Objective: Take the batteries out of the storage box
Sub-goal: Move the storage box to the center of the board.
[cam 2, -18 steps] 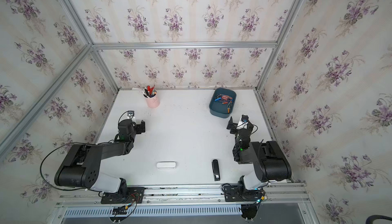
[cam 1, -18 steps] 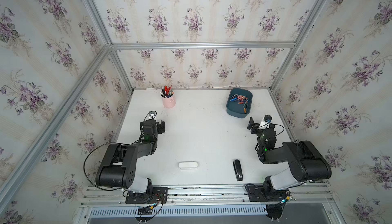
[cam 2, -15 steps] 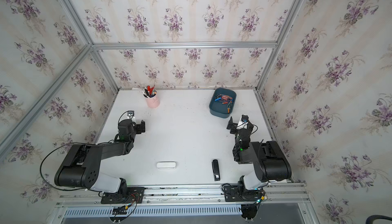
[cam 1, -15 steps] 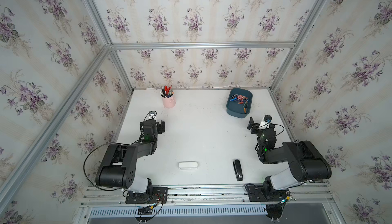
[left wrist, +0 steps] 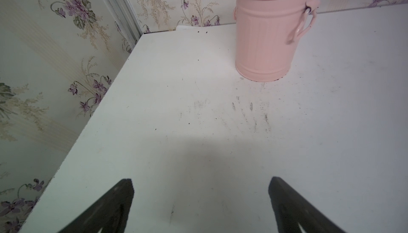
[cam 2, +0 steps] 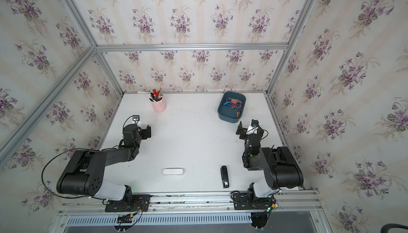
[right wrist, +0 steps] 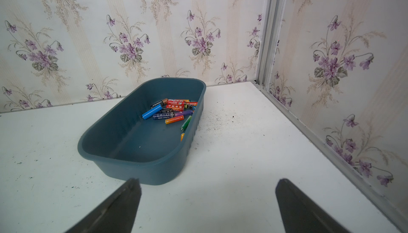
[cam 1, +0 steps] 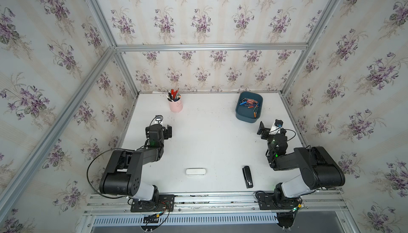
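Observation:
The dark teal storage box [cam 1: 245, 118] [cam 2: 227, 118] sits at the back right of the white table. Several batteries [cam 1: 249, 103] [cam 2: 233, 104] of mixed colours lie in its far end. In the right wrist view the storage box [right wrist: 136, 168] is just ahead of my right gripper [right wrist: 207, 182], and the batteries [right wrist: 174, 111] are piled toward its far corner. That gripper [cam 1: 268, 126] is open and empty, a short way in front of the box. My left gripper [cam 1: 163, 128] [left wrist: 201, 181] is open and empty over bare table at the left.
A pink cup [cam 1: 176, 106] [left wrist: 265, 40] of pens stands at the back left, ahead of my left gripper. A white oblong case [cam 1: 195, 171] and a black stapler [cam 1: 247, 176] lie near the front edge. Wallpapered walls with aluminium posts close in the back and sides.

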You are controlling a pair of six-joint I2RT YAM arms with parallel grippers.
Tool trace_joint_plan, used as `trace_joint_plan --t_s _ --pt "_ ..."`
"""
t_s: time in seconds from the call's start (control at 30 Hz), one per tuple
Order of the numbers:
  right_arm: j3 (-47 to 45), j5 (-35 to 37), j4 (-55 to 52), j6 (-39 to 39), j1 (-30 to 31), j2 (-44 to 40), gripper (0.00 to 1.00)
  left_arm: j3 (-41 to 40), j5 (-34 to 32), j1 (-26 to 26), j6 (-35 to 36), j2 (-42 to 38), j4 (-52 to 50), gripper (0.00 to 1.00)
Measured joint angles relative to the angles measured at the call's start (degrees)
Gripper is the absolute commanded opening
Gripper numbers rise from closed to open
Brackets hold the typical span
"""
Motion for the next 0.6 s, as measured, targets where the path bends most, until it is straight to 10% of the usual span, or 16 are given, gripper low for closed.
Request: trace_joint_plan --t_s 0.33,0.6 --pt "0.6 0.4 -3.2 -0.2 0.6 -2.3 1.0 1.5 -0.9 -0.7 0.0 -2.3 -3.7 1.0" --pt "27.9 2.2 -43.9 1.7 4.2 -14.3 1.0 7.6 -3.7 -2.1 -3.2 -13.0 -19.4 1.0"
